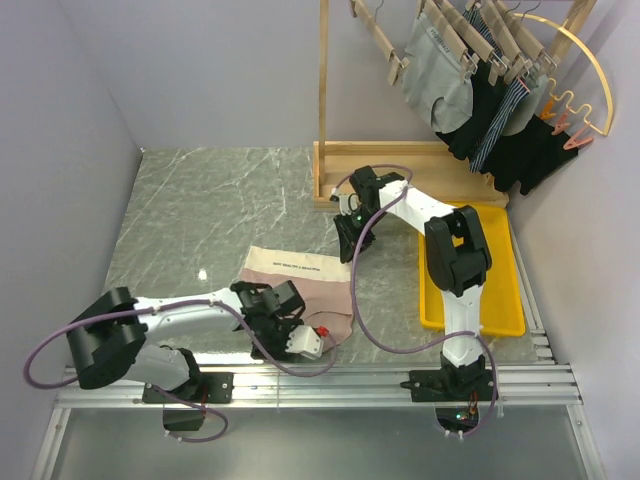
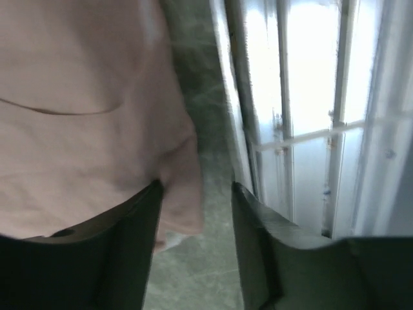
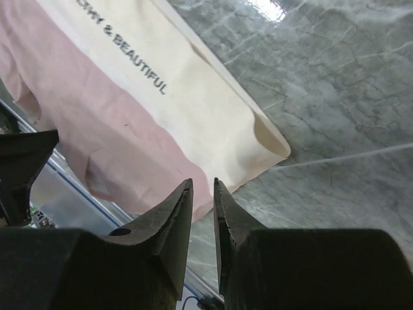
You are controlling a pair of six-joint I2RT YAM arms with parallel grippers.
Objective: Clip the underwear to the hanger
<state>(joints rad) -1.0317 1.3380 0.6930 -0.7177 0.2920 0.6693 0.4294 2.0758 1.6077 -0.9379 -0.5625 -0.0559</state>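
Observation:
The underwear (image 1: 300,285), dusty-pink briefs with a cream lettered waistband (image 3: 168,84), lies flat on the marble table. My left gripper (image 1: 303,338) is open at its near left corner. In the left wrist view the pink edge (image 2: 177,187) sits between the jaws, next to the left finger (image 2: 129,245). My right gripper (image 1: 348,232) hovers over the waistband's right end. Its jaws (image 3: 202,184) are nearly shut, with a narrow gap and nothing between them. An empty light-wood clip hanger (image 1: 383,42) hangs on the rack at the back.
A wooden rack (image 1: 325,110) at the back right carries hangers with grey (image 1: 440,75), black and striped garments and a gold wire arch (image 1: 585,75). A yellow tray (image 1: 500,300) lies on the right. Metal rails (image 1: 380,375) run along the near edge.

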